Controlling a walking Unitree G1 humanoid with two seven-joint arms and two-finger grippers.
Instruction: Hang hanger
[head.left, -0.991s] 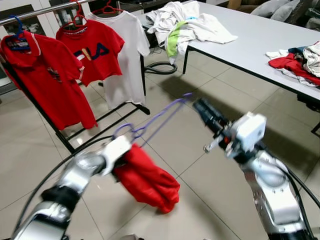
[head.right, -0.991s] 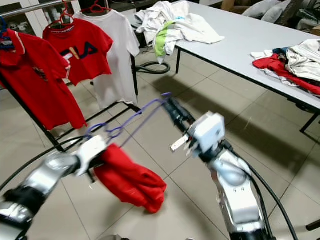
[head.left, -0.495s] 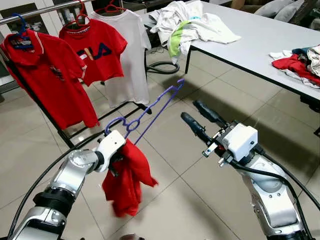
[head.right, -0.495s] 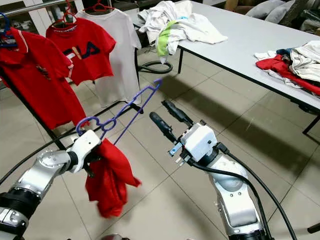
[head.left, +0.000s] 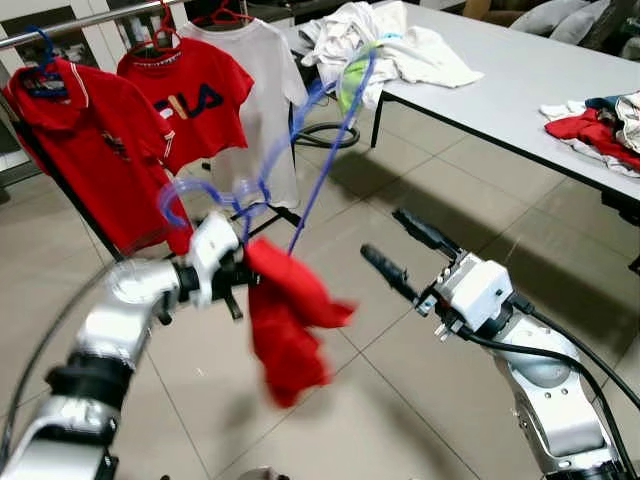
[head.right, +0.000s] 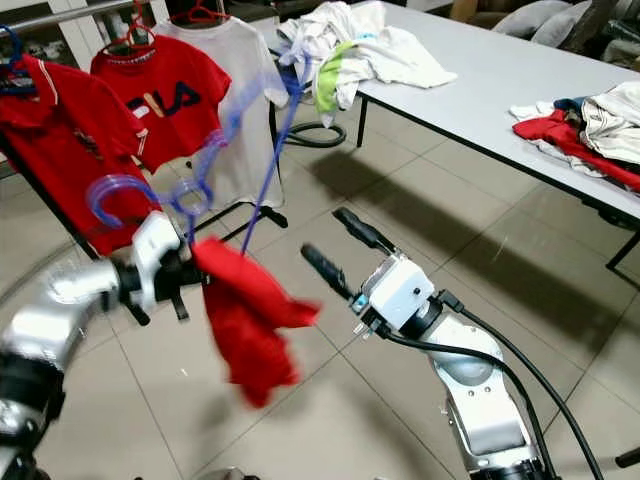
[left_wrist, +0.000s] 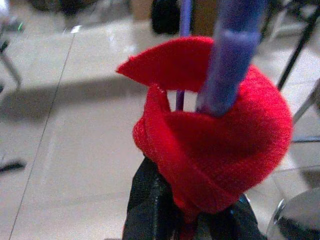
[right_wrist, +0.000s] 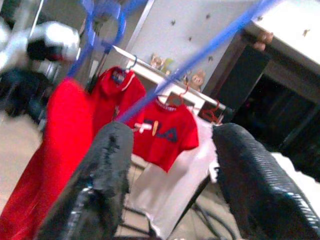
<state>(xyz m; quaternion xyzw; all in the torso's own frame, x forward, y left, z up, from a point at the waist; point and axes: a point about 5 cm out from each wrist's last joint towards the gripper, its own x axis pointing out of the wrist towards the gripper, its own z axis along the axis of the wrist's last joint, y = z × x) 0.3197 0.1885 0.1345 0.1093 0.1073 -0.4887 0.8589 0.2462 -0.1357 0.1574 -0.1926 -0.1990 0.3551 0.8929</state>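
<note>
My left gripper (head.left: 232, 278) is shut on a purple hanger (head.left: 318, 165) with a red garment (head.left: 290, 318) draped on it. The hanger stands tilted upward, its hook (head.left: 188, 205) blurred just above the gripper. In the left wrist view the red garment (left_wrist: 215, 150) wraps the purple hanger (left_wrist: 227, 55) right over my black fingers (left_wrist: 150, 210). My right gripper (head.left: 400, 248) is open over the floor, to the right of the garment and not touching it. The clothes rail (head.left: 95, 22) runs along the upper left, carrying two red shirts (head.left: 75, 140) and a white shirt (head.left: 262, 110).
A grey table (head.left: 520, 75) with heaps of clothes (head.left: 385, 45) stretches across the upper right. More clothes (head.left: 600, 120) lie at its right end. The rack's black base (head.left: 215, 235) and a cable (head.left: 325, 135) rest on the tiled floor.
My left arm has swung the hanger and red garment up and toward the rail; the hanger now points steeply upward. The right gripper opened and dropped slightly.
</note>
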